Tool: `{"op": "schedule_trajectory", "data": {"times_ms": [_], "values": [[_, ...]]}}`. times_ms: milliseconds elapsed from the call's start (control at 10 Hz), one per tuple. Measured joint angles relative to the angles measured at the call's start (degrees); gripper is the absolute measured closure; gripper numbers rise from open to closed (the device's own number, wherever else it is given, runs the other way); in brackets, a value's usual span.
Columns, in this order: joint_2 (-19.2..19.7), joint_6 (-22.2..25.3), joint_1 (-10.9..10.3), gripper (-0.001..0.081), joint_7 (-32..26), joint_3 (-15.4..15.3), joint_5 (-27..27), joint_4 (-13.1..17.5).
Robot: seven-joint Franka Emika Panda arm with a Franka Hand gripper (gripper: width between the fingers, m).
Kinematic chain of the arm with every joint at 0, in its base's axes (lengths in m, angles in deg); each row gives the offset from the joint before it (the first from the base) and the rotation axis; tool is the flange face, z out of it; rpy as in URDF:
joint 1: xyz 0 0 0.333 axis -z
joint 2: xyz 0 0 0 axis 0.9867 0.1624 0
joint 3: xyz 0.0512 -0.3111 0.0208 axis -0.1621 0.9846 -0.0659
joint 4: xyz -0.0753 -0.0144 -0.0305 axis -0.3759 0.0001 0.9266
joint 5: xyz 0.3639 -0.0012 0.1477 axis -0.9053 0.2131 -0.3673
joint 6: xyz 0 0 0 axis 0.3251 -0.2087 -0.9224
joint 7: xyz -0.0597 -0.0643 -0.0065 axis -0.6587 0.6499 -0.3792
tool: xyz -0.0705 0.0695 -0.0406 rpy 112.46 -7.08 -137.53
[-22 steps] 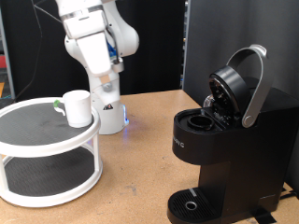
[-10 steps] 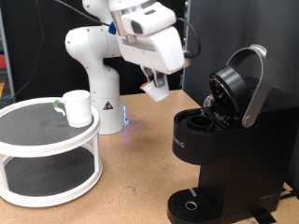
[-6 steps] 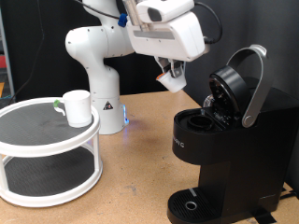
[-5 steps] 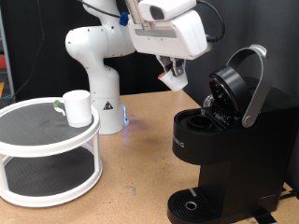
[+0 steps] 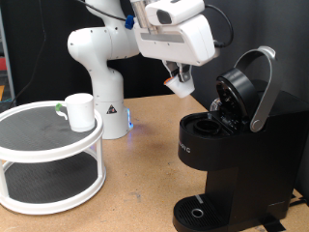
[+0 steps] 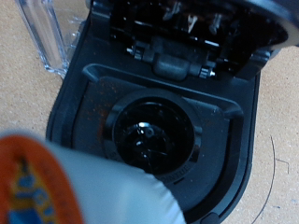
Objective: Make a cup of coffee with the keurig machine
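Observation:
The black keurig machine stands at the exterior view's right with its silver-handled lid raised and the pod chamber open and empty. My gripper hangs above and just left of the chamber, shut on a small white pod. In the wrist view the pod, with an orange foil lid, fills the near corner, and the round empty chamber lies beyond it. The white cup stands on a round shelf at the exterior view's left, far from the gripper.
The cup's white two-tier round shelf takes up the exterior view's lower left. The arm's white base stands behind it on the wooden table. The machine's round drip base is bare.
The arm has swung from behind its base to the exterior view's right, carrying the pod up beside the open machine. In the last half second it has barely moved.

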Motion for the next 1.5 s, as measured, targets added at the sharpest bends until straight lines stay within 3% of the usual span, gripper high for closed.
{"op": "schedule_trajectory", "data": {"times_ms": [500,1100,1500], "values": [[1.7,-7.8,-0.2,0.0679,4.1,-4.8,2.9,-3.5],[2.2,-12.2,-0.2,0.0680,7.5,-8.0,3.4,-5.7],[2.2,-12.7,-0.2,0.0680,8.3,-8.2,4.2,-5.7]]}}
